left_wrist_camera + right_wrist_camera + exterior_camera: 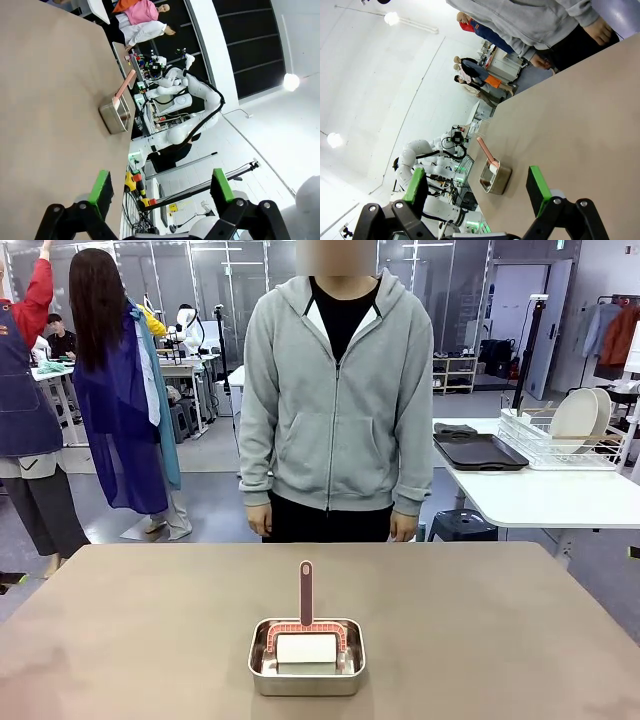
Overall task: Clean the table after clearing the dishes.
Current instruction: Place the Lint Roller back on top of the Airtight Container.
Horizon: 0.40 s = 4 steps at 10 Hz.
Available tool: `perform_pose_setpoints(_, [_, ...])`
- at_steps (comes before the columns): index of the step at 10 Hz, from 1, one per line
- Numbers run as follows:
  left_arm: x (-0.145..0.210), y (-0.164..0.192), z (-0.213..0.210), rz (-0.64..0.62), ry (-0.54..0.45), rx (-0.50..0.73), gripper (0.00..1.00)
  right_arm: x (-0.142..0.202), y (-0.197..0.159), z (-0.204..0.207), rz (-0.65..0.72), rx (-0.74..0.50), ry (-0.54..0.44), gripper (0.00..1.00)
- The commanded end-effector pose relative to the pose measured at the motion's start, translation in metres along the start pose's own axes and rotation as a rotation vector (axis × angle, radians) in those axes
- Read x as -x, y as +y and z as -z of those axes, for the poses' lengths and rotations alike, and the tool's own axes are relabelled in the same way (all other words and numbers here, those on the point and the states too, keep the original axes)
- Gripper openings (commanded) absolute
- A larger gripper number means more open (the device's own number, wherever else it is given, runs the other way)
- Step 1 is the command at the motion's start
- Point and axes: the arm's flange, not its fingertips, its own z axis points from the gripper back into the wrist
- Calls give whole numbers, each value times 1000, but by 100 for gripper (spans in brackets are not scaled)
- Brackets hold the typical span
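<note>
The taupe-brown tabletop (150, 640) fills the lower half of the frame; low at centre sits a small steel pan (306, 657), holding a white block (306, 648) under a pink-framed tool whose handle (306, 592) points up toward the far edge; behind that edge, at centre, a person in a grey hoodie (335, 390) stands with arms down; at right, a white table (560, 495) carries a dark tray (478, 451) and a wire rack with white plates (578, 416).
</note>
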Motion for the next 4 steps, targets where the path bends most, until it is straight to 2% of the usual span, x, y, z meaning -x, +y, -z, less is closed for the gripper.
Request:
perform_pose_setpoints(1, [2, -1, -2, 7, 0, -7, 100, 1, 4, 1, 3, -3, 1, 100])
perform_pose_setpoints(4, [2, -1, -2, 7, 0, -7, 100, 1, 4, 1, 3, -3, 1, 100])
